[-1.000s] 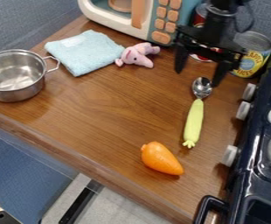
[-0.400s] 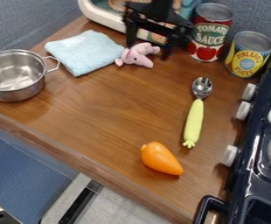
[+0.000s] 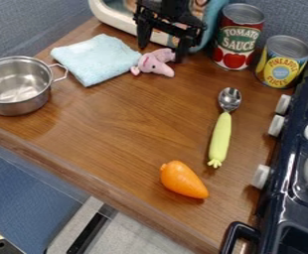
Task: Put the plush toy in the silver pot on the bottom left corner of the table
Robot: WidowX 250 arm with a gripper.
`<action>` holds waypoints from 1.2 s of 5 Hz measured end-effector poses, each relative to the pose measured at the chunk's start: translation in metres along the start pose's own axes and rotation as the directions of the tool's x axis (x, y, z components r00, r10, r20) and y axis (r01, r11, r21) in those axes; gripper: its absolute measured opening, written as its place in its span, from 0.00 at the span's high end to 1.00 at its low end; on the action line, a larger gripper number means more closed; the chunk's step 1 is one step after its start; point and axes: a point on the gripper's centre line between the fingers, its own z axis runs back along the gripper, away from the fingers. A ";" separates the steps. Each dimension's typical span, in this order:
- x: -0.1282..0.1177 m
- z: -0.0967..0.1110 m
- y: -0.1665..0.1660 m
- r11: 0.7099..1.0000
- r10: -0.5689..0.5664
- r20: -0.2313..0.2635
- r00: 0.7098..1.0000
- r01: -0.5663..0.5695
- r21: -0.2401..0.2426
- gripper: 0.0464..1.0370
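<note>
Black two-finger gripper [image 3: 161, 53] at the upper centre of the frame, its fingers spread well apart, gripping nothing; pink plush toy [image 3: 154, 63] lying on the wooden counter [image 3: 110, 129] just below it, at the corner of a pale blue cloth [image 3: 98, 58]; silver pot [image 3: 14, 101] at the left edge, upper half, its wire handle pointing right.

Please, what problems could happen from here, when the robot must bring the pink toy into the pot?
The blue cloth lies right beside the plush toy, so the open gripper might pinch it too. The toy microwave stands close behind, and the gripper could bump it. The silver pot's handle points toward the cloth; a low carry might catch it.
</note>
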 end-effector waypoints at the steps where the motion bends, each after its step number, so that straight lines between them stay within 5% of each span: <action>1: 0.012 -0.017 -0.002 0.999 -0.037 -0.030 0.999 0.036 -0.035 0.04; 3: 0.015 -0.038 -0.004 0.998 -0.060 -0.076 0.995 0.058 -0.035 0.07; 4: 0.011 -0.040 -0.009 0.997 -0.057 -0.046 0.997 0.055 -0.046 0.28; 6: -0.008 -0.032 -0.026 0.997 -0.067 -0.037 0.997 0.065 -0.051 0.51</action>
